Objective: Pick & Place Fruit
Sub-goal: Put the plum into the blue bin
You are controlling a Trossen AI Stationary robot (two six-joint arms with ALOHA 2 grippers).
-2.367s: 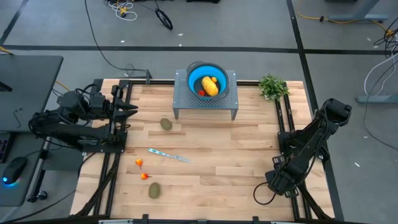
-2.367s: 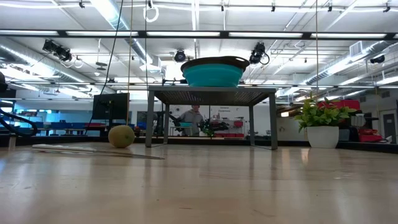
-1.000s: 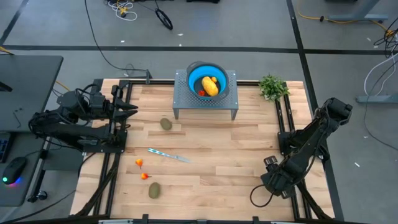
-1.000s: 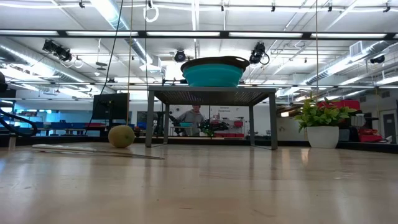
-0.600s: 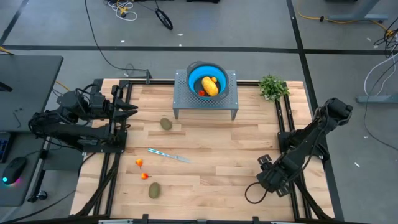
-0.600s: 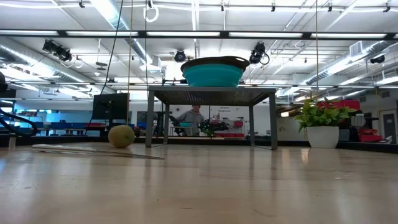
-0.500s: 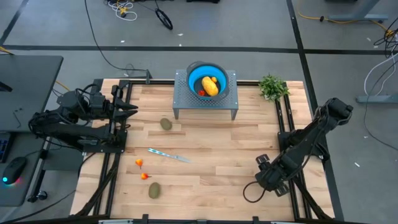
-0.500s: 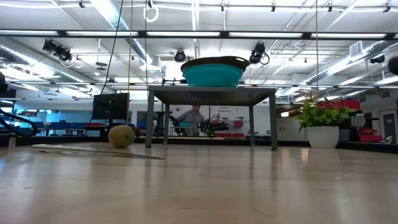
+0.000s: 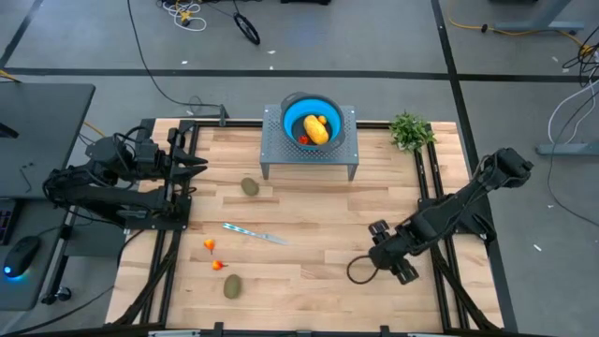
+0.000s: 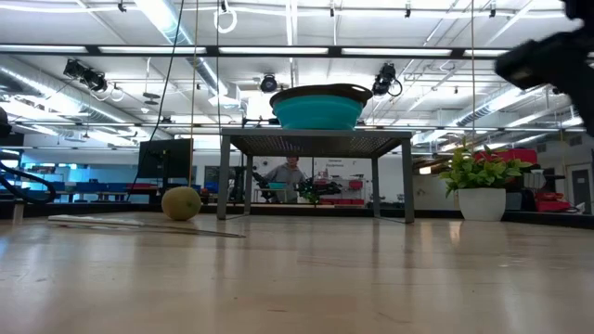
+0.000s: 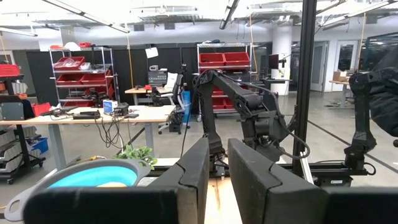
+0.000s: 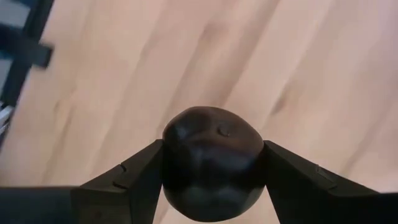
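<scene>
My right gripper (image 9: 382, 251) hangs over the table's near right part, shut on a dark round fruit (image 12: 211, 158); in the high view the gripper hides that fruit. A yellow fruit (image 9: 316, 130) and a small red one (image 9: 302, 139) lie in the blue bowl (image 9: 290, 105) on a grey stand (image 9: 309, 157). Two brown-green ovals (image 9: 250, 186) (image 9: 232, 285) and two tiny red-orange pieces (image 9: 210, 245) (image 9: 217, 265) lie on the wood. My left gripper (image 9: 195, 164) waits at the table's left edge, slightly open and holding nothing. My right gripper pinches the dark round fruit between its two fingers (image 12: 134, 180), one on each opposite side (image 12: 171, 155). The fingers come from above, pointing steeply down. The fruit is lifted clear of the wooden table.
A slim silvery-blue stick (image 9: 253, 233) lies on the table between the fruit pieces. A green plant (image 9: 410, 129) stands at the far right corner. Black rails (image 9: 168, 234) run along the left and right edges. A person (image 10: 290, 176) shows far behind the stand.
My right gripper has risen and swung from the near right corner toward the table's left and far side, turning a little as it went, with the dark fruit still between its fingers. Its arm now shows in the low view's upper right corner.
</scene>
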